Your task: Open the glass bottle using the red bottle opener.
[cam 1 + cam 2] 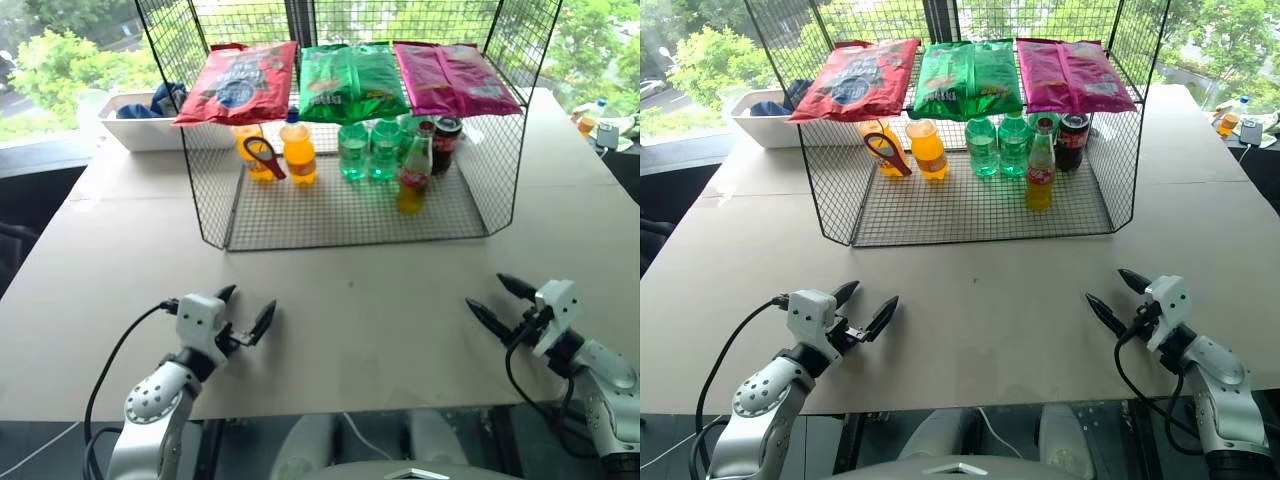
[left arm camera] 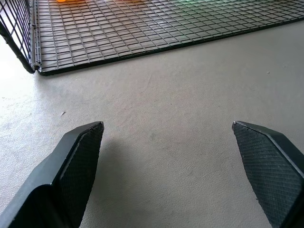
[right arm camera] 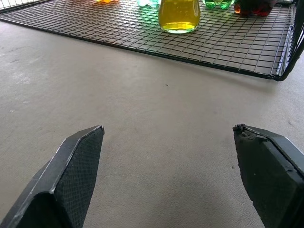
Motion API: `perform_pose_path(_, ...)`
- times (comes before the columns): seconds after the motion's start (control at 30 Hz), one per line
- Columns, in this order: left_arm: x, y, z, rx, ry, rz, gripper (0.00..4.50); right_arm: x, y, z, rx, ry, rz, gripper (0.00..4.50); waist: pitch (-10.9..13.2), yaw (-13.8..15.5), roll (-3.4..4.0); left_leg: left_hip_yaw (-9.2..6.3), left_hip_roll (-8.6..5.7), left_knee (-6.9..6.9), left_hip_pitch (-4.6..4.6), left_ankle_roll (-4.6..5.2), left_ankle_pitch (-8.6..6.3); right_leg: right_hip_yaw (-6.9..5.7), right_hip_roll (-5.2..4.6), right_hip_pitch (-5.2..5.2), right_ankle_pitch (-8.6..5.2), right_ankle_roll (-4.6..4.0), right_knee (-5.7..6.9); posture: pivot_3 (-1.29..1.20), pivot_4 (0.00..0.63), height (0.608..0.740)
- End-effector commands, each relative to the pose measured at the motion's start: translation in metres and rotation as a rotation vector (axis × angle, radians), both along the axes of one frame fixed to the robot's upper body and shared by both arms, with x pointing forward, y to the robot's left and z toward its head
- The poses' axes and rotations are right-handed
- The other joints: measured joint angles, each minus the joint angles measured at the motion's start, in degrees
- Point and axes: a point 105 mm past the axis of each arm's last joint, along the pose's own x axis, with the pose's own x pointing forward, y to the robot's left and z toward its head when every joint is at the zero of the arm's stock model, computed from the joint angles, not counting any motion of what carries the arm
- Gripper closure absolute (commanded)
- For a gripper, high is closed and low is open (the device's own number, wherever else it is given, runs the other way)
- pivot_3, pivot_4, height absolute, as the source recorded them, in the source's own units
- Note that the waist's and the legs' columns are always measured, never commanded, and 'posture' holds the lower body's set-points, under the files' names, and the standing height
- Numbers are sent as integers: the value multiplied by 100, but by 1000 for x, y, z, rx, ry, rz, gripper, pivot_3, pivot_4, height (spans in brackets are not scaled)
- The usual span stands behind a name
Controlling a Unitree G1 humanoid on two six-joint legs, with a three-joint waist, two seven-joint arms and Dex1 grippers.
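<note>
The glass bottle (image 1: 413, 177) with yellow drink and a red label stands upright on the wire rack's floor (image 1: 300, 215), toward the front right; its base shows in the right wrist view (image 3: 179, 15). Hanging in front of an orange plastic bottle at the rack's back left is the red bottle opener (image 1: 264, 157). My left gripper (image 1: 246, 311) rests open on the near left of the table, empty. My right gripper (image 1: 503, 303) is open and empty at the near right. Both are well short of the rack.
The black wire rack (image 1: 215, 200) holds orange bottles (image 1: 298, 150), green bottles (image 1: 368, 150) and a dark cola can (image 1: 446, 145), with three snack bags (image 1: 352, 80) on top. A white bin (image 1: 135, 125) sits at the back left. Bare beige tabletop (image 1: 350, 300) lies between grippers and rack.
</note>
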Motion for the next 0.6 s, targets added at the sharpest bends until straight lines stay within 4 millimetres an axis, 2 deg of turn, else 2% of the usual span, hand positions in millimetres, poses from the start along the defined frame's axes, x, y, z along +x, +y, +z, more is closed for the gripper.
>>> perform_pose_path(0.03,2,3,1,8,0,9,0,0,-2,10,-10,-48,-1,112,0,0,0,0,0,0,0,0,0,0,0,0,0,0,0,0,150,740)
perform_pose_path(0.6,10,1,5,-16,-14,12,0,-2,-5,7,-18,-52,-20,112,0,23,1,-3,-1,7,2,-9,6,-5,0,1,1,1,3,0,150,740)
